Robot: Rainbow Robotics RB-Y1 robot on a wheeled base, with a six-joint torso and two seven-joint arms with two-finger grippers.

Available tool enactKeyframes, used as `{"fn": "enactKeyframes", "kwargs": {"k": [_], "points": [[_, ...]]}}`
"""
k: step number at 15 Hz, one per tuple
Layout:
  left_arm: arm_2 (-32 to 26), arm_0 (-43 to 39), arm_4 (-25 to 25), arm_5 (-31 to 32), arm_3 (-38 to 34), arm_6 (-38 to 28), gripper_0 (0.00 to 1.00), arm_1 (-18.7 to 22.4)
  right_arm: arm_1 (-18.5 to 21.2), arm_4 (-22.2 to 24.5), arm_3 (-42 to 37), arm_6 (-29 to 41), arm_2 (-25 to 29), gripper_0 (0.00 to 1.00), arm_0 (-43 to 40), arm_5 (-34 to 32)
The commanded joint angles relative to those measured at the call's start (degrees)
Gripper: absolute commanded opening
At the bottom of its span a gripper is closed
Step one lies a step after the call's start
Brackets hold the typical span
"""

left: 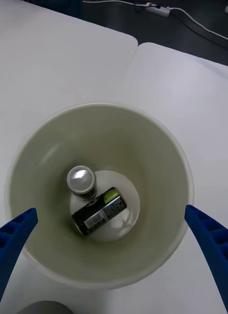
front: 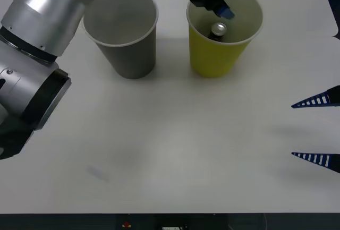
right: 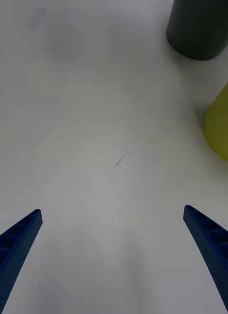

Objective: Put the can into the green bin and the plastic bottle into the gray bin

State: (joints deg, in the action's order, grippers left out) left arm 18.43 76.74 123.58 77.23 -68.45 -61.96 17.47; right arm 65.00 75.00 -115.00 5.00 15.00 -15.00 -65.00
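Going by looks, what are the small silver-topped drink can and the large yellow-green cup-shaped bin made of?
Silver-topped drink can: likely metal; its bright end reflects light, above a dark side. It stands upright in the bin beside a second, dark labelled can lying on its side. Yellow-green cup-shaped bin: probably plastic or coated paper; smooth matte wall, pale inside, thin rolled rim. The open left gripper hovers over it.

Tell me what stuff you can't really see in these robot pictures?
- Inside of the gray bin, front view: too dim to tell whether anything lies at the bottom.
- Left gripper, front view: its dark wrist covers most of it over the green bin.
- Cans in the green bin: label print too small to read.
- Right gripper, front view: the picture edge cuts off everything but its open fingers.
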Motion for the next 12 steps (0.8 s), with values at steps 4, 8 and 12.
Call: {"fn": "enactKeyframes", "kwargs": {"k": [4,8,12], "points": [[-4.4,-12.9,-10.8,1.3,-14.9,9.5,1.0,8.5,0.0,0.0,0.0,0.0,0.0,1.0,0.0,0.0],[-8.9,-24.4,-16.0,1.2,-26.6,16.6,1.0,13.6,0.0,0.0,0.0,0.0,0.0,1.0,0.0,0.0],[-12.7,-34.5,-18.9,0.6,-36.3,19.9,1.0,16.8,0.0,0.0,0.0,0.0,0.0,1.0,0.0,0.0]]}}
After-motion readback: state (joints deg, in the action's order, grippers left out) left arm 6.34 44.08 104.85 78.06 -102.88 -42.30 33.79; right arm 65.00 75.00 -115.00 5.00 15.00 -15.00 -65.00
